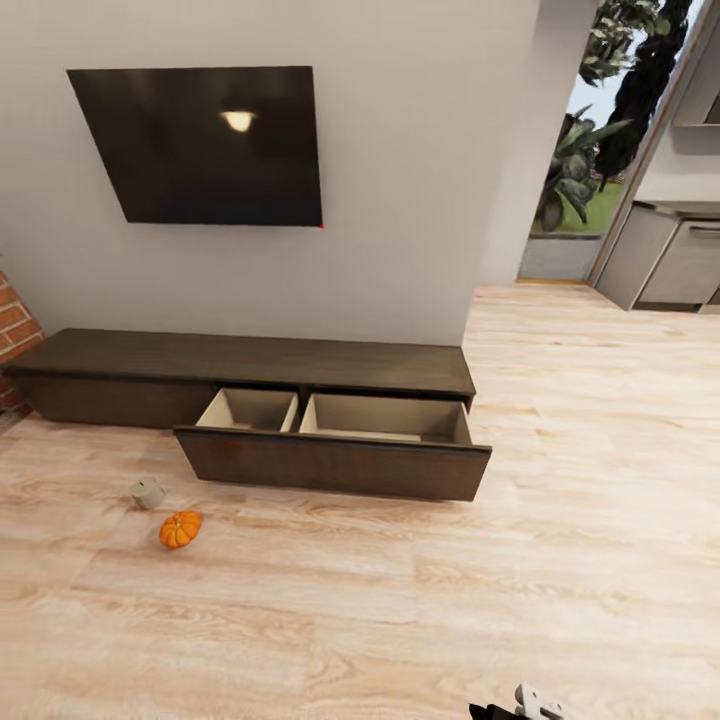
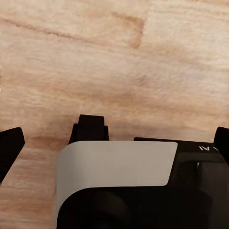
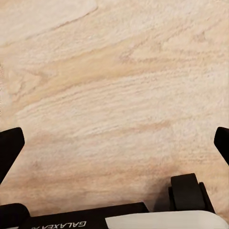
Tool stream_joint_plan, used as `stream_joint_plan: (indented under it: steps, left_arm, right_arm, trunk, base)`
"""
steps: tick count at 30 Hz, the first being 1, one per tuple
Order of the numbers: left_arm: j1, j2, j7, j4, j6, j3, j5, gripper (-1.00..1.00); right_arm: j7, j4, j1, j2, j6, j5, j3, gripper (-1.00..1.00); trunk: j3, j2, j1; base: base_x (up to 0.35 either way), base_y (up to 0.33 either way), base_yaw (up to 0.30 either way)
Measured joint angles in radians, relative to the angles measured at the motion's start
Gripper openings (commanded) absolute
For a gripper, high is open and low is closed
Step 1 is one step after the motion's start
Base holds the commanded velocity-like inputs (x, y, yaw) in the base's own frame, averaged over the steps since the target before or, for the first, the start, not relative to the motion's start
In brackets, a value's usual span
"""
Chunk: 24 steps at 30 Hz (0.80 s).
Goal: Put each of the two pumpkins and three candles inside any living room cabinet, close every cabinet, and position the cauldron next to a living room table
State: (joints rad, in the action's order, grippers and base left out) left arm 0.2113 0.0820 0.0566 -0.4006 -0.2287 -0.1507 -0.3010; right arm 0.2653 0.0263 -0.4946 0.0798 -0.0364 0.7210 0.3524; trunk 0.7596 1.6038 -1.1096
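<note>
The long dark brown cabinet (image 1: 240, 365) stands against the wall under a TV. One wide drawer (image 1: 330, 462) is pulled out, and its two pale beige compartments look empty. On the floor in front of the cabinet's left half lie a pale grey candle (image 1: 148, 492) and an orange pumpkin (image 1: 180, 528), close together. My left gripper (image 2: 116, 136) hangs open over bare wood floor, holding nothing. My right gripper (image 3: 117, 138) is open too, also above bare floor. The cauldron and the table are out of view.
A black TV (image 1: 200, 145) hangs on the white wall. A brick edge (image 1: 12, 335) shows at far left. To the right, an opening (image 1: 590, 150) leads to plants, and grey kitchen units (image 1: 670, 260) stand beyond. Light wood floor (image 1: 560, 560) spreads between me and the cabinet.
</note>
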Motion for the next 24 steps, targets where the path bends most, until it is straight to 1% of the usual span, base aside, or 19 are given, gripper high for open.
stream_joint_plan:
  steps: [4, 8, 9, 10, 13, 18, 20, 21, 23, 24]
  left_arm:
    - [0.000, 0.000, 0.000, 0.006, 0.000, 0.000, 0.000, 1.00]
    - [0.000, 0.000, 0.000, 0.010, 0.000, -0.002, -0.034, 1.00]
    - [0.000, 0.000, 0.000, 0.010, 0.000, -0.002, -0.042, 1.00]
    - [0.000, 0.000, 0.000, 0.010, 0.000, -0.002, -0.049, 1.00]
    - [0.000, 0.000, -0.001, 0.011, 0.000, 0.000, -0.055, 1.00]
    - [0.000, 0.000, -0.004, 0.003, -0.003, 0.001, -0.057, 1.00]
    - [0.002, -0.001, -0.004, -0.005, -0.004, -0.002, -0.071, 1.00]
    - [0.004, -0.001, -0.004, -0.018, -0.005, -0.003, -0.084, 1.00]
    - [0.007, 0.000, -0.005, -0.073, -0.010, -0.004, -0.125, 1.00]
    - [0.008, 0.003, -0.005, -0.121, -0.013, -0.004, -0.163, 1.00]
  right_arm:
    - [0.000, 0.000, 0.000, -0.001, -0.001, 0.000, 0.000, 1.00]
    - [0.000, -0.001, 0.000, -0.001, -0.001, -0.001, 0.004, 1.00]
    - [0.000, -0.001, 0.000, -0.001, -0.001, -0.001, 0.012, 1.00]
    - [-0.001, -0.001, 0.000, -0.002, -0.001, -0.001, 0.030, 1.00]
    - [-0.001, -0.001, 0.000, -0.002, -0.001, 0.001, 0.060, 1.00]
    - [-0.001, -0.001, 0.000, -0.002, -0.001, 0.002, 0.072, 1.00]
    - [-0.001, -0.001, 0.000, -0.002, -0.001, 0.002, 0.073, 1.00]
    - [-0.001, -0.001, 0.000, -0.002, -0.001, 0.002, 0.073, 1.00]
    - [-0.001, -0.001, 0.000, -0.002, -0.001, 0.002, 0.074, 1.00]
    - [-0.001, -0.001, 0.000, -0.002, -0.001, 0.001, 0.074, 1.00]
  trunk:
    - [0.001, 0.000, 0.000]
    - [0.004, 0.000, 0.000]
    - [0.005, 0.000, 0.000]
    - [0.006, 0.000, 0.000]
    - [0.009, 0.000, 0.000]
    - [0.014, 0.000, 0.000]
    - [0.015, 0.000, 0.000]
    - [0.016, 0.000, 0.000]
    - [0.018, 0.000, 0.000]
    - [0.019, 0.000, 0.000]
  base:
    - [-0.006, -0.006, 0.248]
    - [-0.001, -0.001, 0.228]
    - [0.000, 0.000, 0.223]
    - [0.000, 0.000, 0.223]
    - [0.000, 0.000, 0.222]
    - [0.000, 0.000, 0.222]
    - [0.000, 0.000, 0.221]
    - [0.000, 0.000, 0.220]
    - [0.000, 0.000, 0.220]
    - [0.000, 0.000, 0.220]
